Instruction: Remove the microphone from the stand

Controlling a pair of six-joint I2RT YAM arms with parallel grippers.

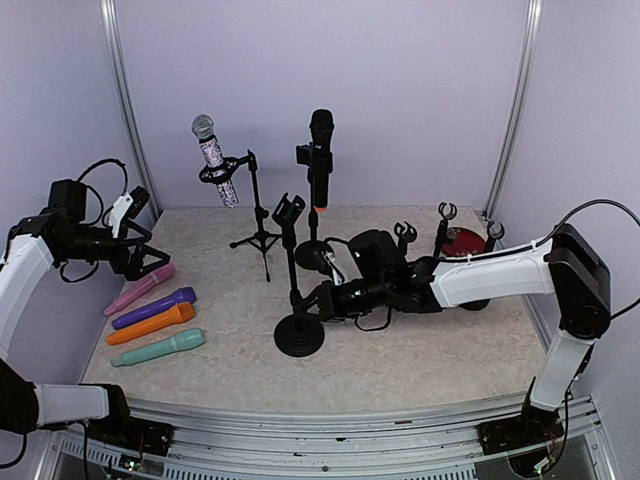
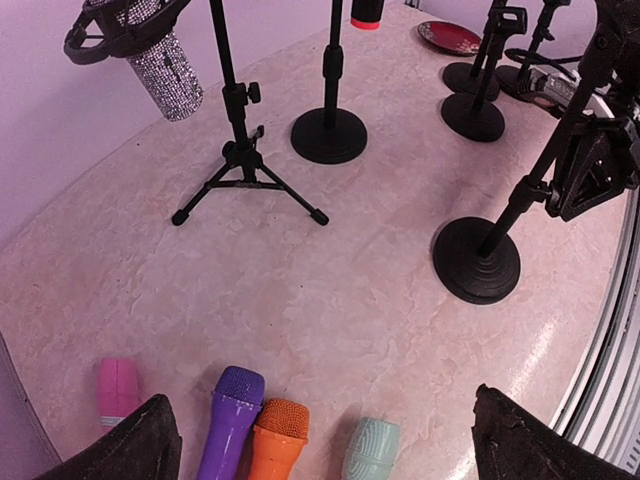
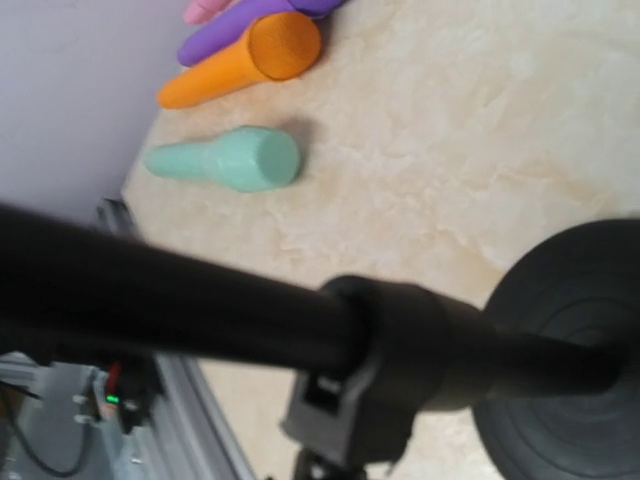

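A sparkly silver microphone (image 1: 213, 160) sits tilted in the clip of a tripod stand (image 1: 260, 235); it also shows in the left wrist view (image 2: 165, 75). A black microphone (image 1: 320, 155) stands upright in a round-base stand (image 1: 313, 250). A nearer round-base stand (image 1: 298, 335) has an empty clip (image 1: 288, 210). My right gripper (image 1: 318, 298) is closed round this stand's pole (image 3: 200, 310), low down. My left gripper (image 1: 145, 262) is open and empty, hovering over the heads of the microphones lying on the table; its fingertips (image 2: 130, 450) frame them.
Pink (image 1: 140, 288), purple (image 1: 153, 308), orange (image 1: 150, 324) and teal (image 1: 158, 347) microphones lie in a row at the left. Small empty stands (image 1: 443, 225) and a red plate (image 1: 462, 240) are at the back right. Walls enclose the table.
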